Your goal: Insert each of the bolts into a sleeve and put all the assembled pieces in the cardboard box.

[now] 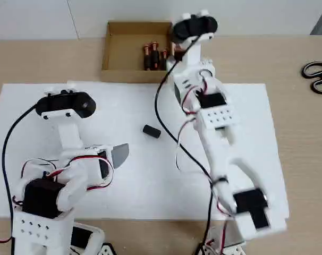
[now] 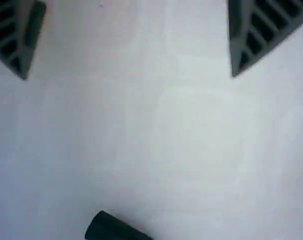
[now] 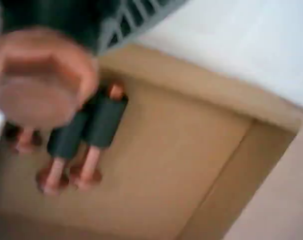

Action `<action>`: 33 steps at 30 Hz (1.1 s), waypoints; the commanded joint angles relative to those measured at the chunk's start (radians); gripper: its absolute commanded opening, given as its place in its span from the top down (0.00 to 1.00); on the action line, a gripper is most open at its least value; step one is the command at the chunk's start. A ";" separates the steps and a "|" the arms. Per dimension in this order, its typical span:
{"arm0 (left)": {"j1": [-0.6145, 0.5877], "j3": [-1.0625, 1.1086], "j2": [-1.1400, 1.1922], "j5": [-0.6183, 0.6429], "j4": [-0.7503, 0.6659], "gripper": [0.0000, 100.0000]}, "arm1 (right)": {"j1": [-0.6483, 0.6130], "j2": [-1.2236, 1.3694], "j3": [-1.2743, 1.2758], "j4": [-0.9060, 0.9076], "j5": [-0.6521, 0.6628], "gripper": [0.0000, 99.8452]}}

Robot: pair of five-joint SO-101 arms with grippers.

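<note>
The bolt (image 3: pixel 39 80) was just a blur close to my right wrist camera, hiding some pieces (image 3: pixel 91 130) in the box (image 3: pixel 201 150). Frame edges cut off the sleeve (image 2: pixel 116 231) and the scissors (image 1: pixel 316 75).

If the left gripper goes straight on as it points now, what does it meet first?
Probably bare white paper: the left gripper points down at it. The black sleeve seems to lie beside that line.

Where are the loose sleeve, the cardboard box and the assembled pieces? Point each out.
loose sleeve (image 1: pixel 151 131), high view, middle of its body.
cardboard box (image 1: pixel 124 53), high view, its bare floor.
assembled pieces (image 1: pixel 153 57), high view, middle of the cluster.
</note>
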 commanded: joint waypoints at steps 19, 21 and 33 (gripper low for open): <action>-0.006 0.013 0.006 0.005 -0.006 0.75 | -0.030 0.835 -0.795 -0.354 0.000 0.99; -0.006 0.013 0.006 0.005 -0.006 0.75 | -0.030 0.851 -0.796 -0.352 -0.002 0.96; -0.003 0.018 0.006 0.005 -0.006 0.75 | -0.044 0.842 -0.799 -0.255 -0.005 0.73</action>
